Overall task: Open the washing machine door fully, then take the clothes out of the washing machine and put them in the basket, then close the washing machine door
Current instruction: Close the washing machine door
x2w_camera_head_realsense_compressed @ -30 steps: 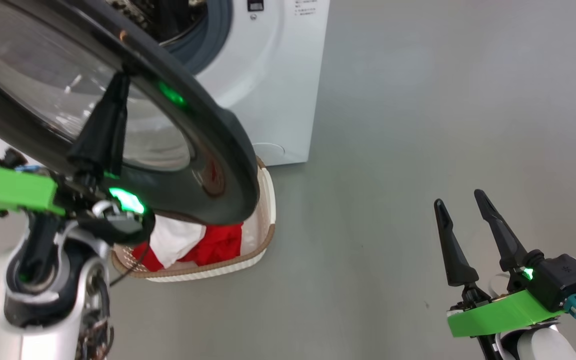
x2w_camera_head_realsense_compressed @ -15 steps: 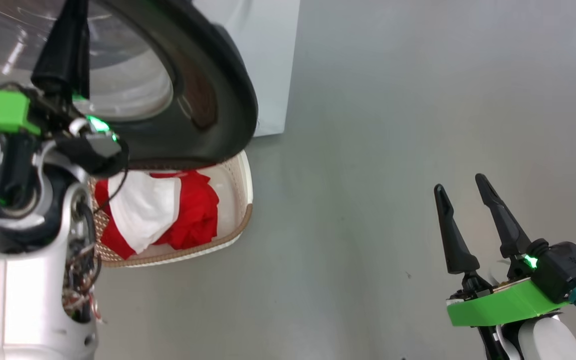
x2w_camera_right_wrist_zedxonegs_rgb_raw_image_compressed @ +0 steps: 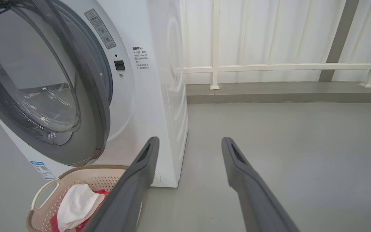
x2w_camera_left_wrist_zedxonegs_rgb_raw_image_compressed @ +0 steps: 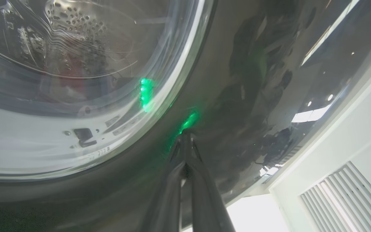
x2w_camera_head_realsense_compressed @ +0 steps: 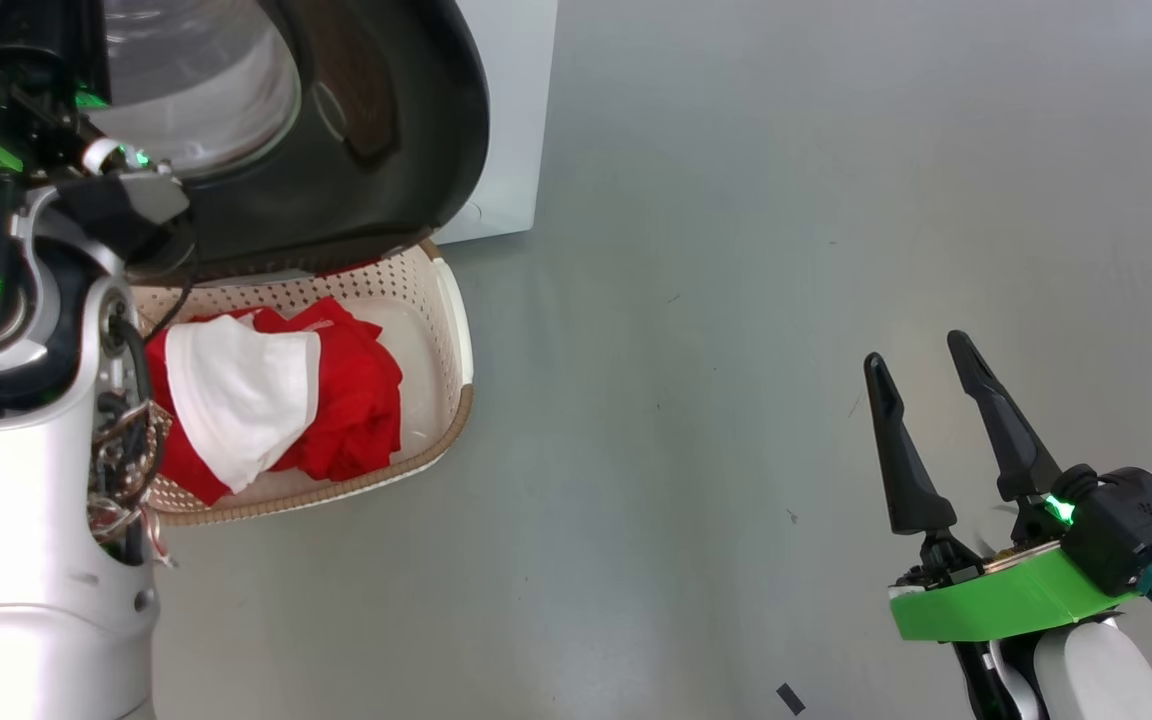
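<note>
From the head view, the washing machine door (x2w_camera_head_realsense_compressed: 406, 150) looms in the upper left. Its black rim hangs over the far end of the basket (x2w_camera_head_realsense_compressed: 451, 330), which sits on the grey floor (x2w_camera_head_realsense_compressed: 736, 300) right against the washing machine (x2w_camera_head_realsense_compressed: 506, 110), handy for dropping laundry straight down. The clothes (x2w_camera_head_realsense_compressed: 346, 400), red with a white piece on top, lie heaped in the basket. To me the unloading looks done and shutting the door is what remains. The left arm (x2w_camera_head_realsense_compressed: 26, 560) rises along the left edge toward the door. At the lower right the right gripper (x2w_camera_head_realsense_compressed: 914, 350) hangs over bare floor, well apart from everything, its fingers spread wide and empty. I'd say it is parked out of the way.

In the left wrist view, the left gripper (x2w_camera_left_wrist_zedxonegs_rgb_raw_image_compressed: 185, 137) at bottom centre has its two fingers pinched together on nothing. The tips appear to touch the glossy black rim just beside the glass window (x2w_camera_left_wrist_zedxonegs_rgb_raw_image_compressed: 76, 80). Closed like that, they make a stiff poker for pushing rather than gripping. The drum (x2w_camera_left_wrist_zedxonegs_rgb_raw_image_compressed: 66, 13) shows through the glass at the upper left. There is a reddish blur there that I can't tell from a reflection.

In the right wrist view, the door stands ajar on the left, not yet against the machine's front. The basket with the clothes sits at the lower left. The right fingers gape, with only floor between them.
</note>
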